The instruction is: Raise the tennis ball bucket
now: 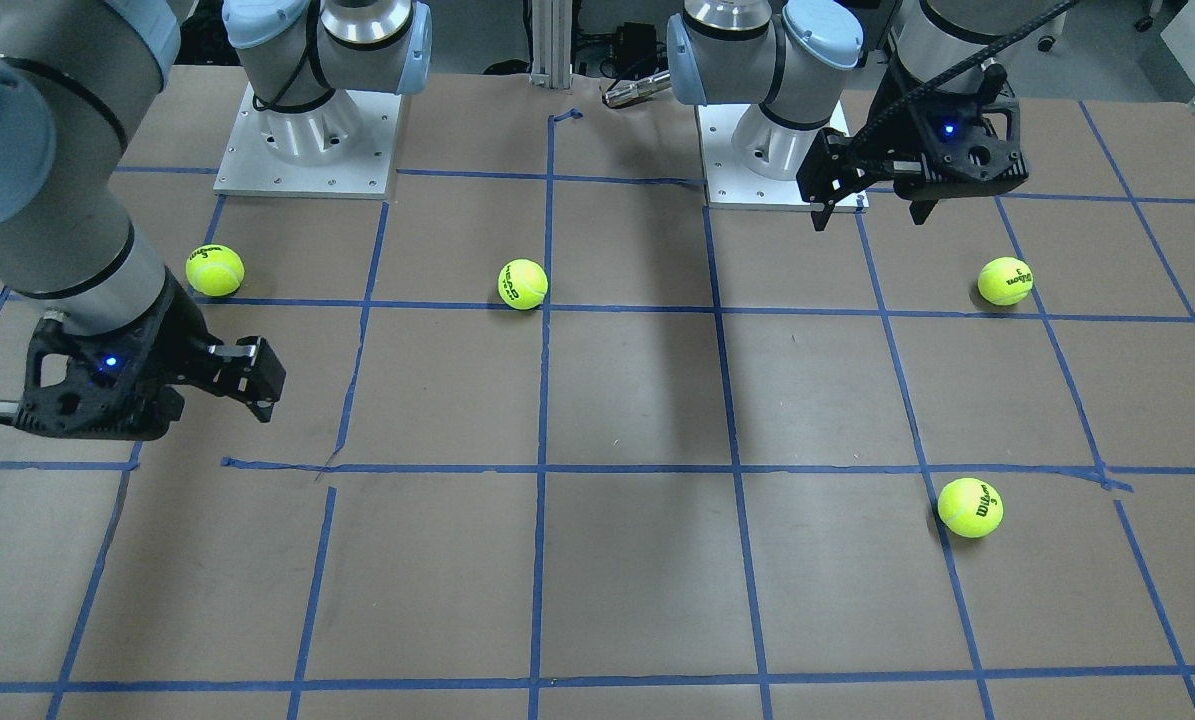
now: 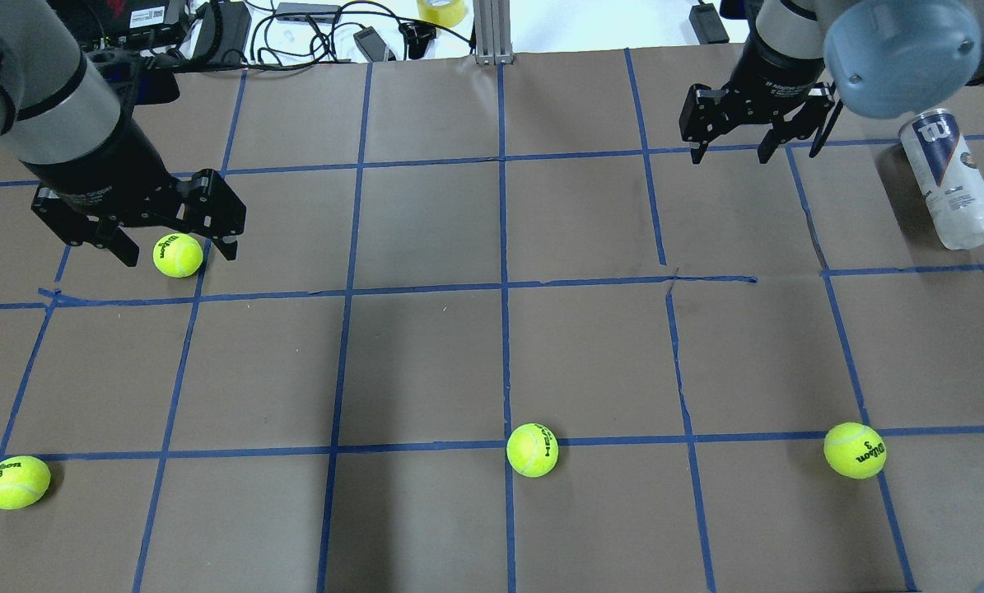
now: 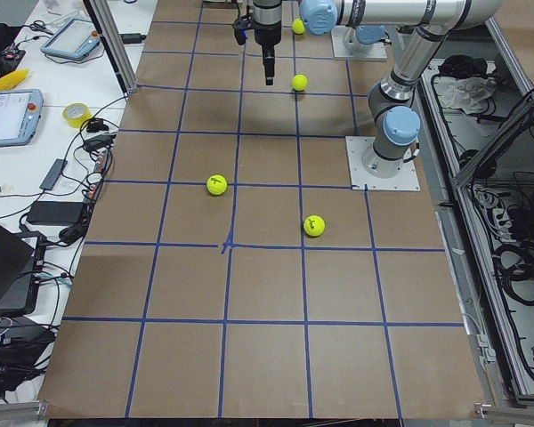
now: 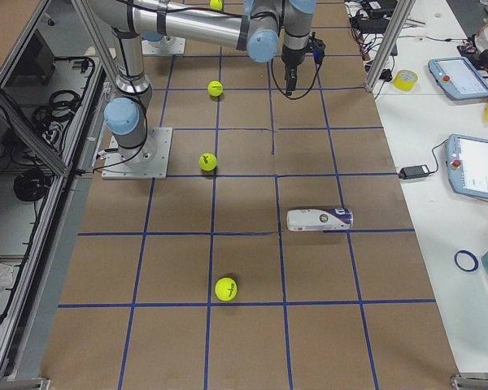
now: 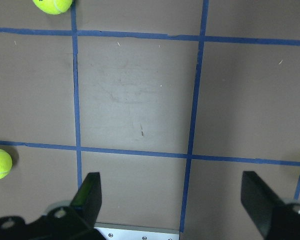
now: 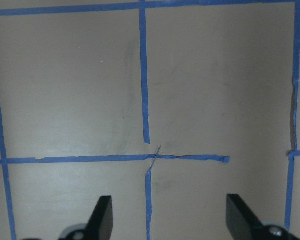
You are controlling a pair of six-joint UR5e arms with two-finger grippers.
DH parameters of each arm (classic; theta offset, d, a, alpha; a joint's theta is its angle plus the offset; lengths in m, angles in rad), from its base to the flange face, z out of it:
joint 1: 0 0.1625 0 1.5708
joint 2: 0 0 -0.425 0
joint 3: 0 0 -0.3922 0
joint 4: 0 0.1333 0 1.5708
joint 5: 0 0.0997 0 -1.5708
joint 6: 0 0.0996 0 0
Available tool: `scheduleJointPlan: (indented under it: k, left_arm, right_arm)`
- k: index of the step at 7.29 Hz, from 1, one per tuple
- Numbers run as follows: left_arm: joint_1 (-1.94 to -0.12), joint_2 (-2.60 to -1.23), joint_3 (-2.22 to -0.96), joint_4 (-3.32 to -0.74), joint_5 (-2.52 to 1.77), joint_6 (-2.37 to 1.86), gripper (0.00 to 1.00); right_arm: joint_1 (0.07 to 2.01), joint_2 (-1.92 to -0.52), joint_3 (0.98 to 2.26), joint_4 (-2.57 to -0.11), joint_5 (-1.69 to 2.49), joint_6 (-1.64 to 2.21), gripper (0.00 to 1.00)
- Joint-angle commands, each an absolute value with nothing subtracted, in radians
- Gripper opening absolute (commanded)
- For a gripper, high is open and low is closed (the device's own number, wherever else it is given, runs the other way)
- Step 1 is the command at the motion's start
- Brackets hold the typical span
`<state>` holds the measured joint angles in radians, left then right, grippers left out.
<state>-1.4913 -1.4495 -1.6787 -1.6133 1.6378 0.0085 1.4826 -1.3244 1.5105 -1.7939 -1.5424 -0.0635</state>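
Observation:
The tennis ball bucket point(image 2: 949, 177) is a clear tube with a white and navy label. It lies on its side at the table's right edge and also shows in the exterior right view point(image 4: 320, 218). It is out of view in the front-facing view. My right gripper point(image 2: 730, 156) hangs open and empty above the table, about one grid square left of the tube; its wrist view point(image 6: 171, 215) shows only paper and tape. My left gripper point(image 2: 177, 240) is open and empty, high above the table. Its fingers point(image 5: 90, 195) frame bare table.
Several yellow-green tennis balls lie on the brown, blue-taped table point(image 2: 426, 362): one front left point(image 2: 16, 482), one front middle point(image 2: 533, 450), one front right point(image 2: 854, 450). Cables and devices point(image 2: 294, 29) lie beyond the far edge. The arm bases point(image 1: 307, 150) stand at the robot's side.

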Motion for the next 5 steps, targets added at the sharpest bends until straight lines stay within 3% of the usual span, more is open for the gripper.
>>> scheduleJointPlan:
  k: [1,3,5]
  left_arm:
    - [-1.49,-1.459,-1.68,-1.605,1.635,0.009,1.0]
    - [-1.491,-1.45,-1.692,-1.606,1.637,0.009,1.0]
    - [-1.491,-1.448,-1.689,-1.603,1.635,0.008,1.0]
  right_arm:
    - [1.354,-1.208,1.381,-1.835,-1.548,-0.13,1.0]
    - [1.274,-1.05,1.188,-1.835,-1.645,-0.27,1.0]
    - [1.145,-0.898,1.091,-1.854,-1.583,-0.276,1.0]
